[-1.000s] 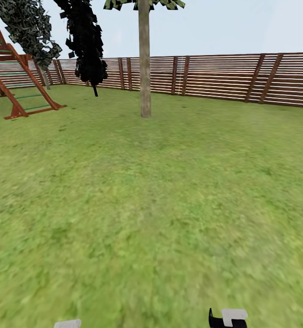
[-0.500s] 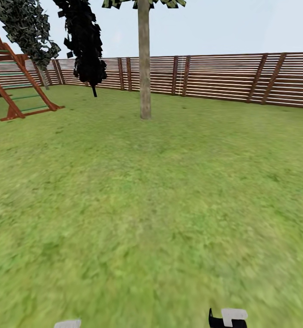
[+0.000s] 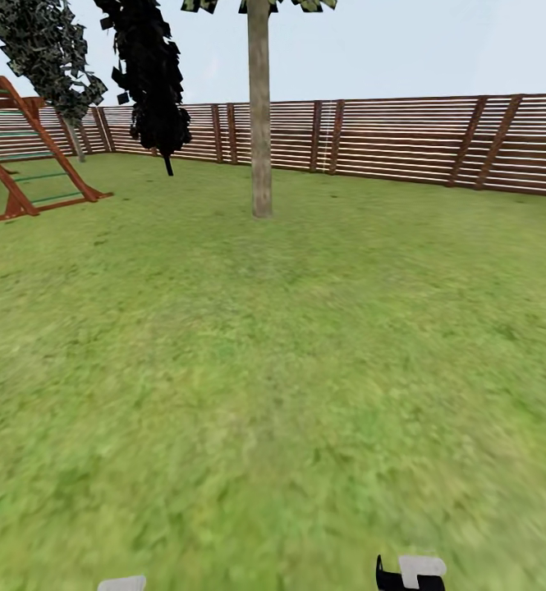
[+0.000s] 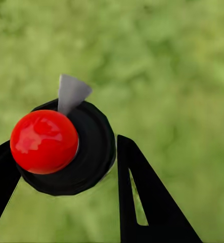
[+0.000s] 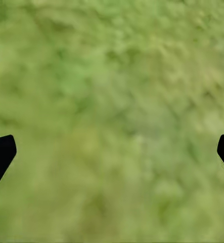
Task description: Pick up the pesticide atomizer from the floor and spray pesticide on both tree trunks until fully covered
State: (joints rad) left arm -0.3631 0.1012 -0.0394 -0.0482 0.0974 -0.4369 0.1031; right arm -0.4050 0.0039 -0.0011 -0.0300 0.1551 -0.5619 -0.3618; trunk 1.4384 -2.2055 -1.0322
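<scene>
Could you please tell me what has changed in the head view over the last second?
The whole view has shifted: the tree trunk base sits slightly lower and the climbing frame slid leftward, so the camera moved, apparently forward. The left gripper stays shut on the atomizer; the right gripper stays open.

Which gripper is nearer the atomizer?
Left. The left gripper is shut on the atomizer, fingers on both sides. The right gripper hangs open over bare grass, holding nothing.

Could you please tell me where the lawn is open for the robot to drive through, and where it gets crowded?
Open grass runs ahead to the tree trunk and right of it to the fence. The far left is crowded: the wooden play frame and dark cypress-like tree.
</scene>
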